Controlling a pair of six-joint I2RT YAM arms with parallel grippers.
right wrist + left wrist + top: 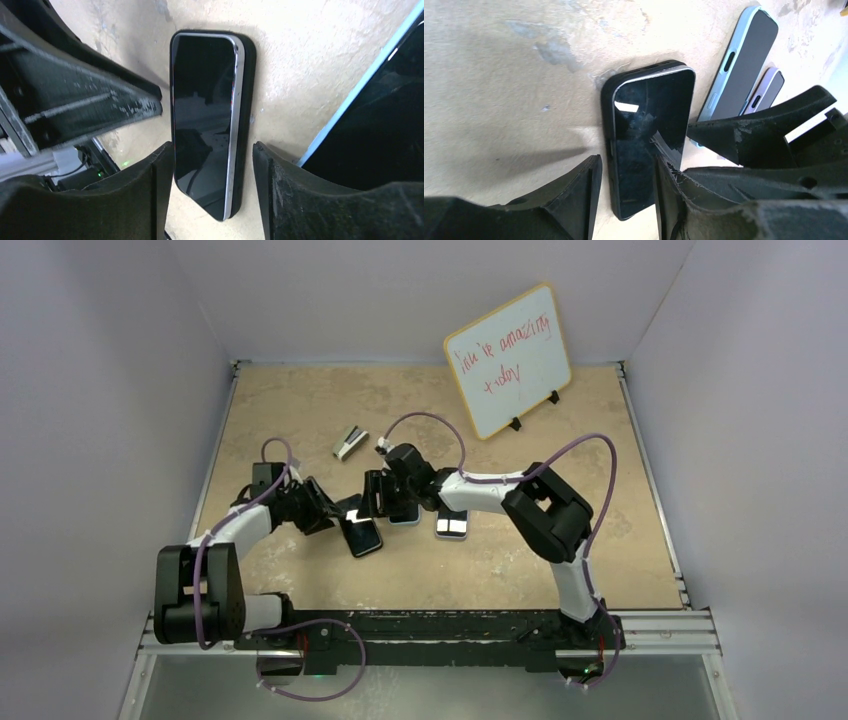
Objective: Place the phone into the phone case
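The phone (202, 120) lies on the bench (310, 60) inside its black phone case (246, 100). One long side looks a bit raised. The left tool (626, 160) and the right tool (211, 150) both stand open around it. Next, I think, that side needs a gentle push down.

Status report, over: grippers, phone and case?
Left gripper, right gripper open, astride phone. It lies in black case, silver edge showing. Blue-rimmed case beside, apart.

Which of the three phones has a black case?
The leftmost phone, dark screen up; the light blue one and the lilac one lie to its right.
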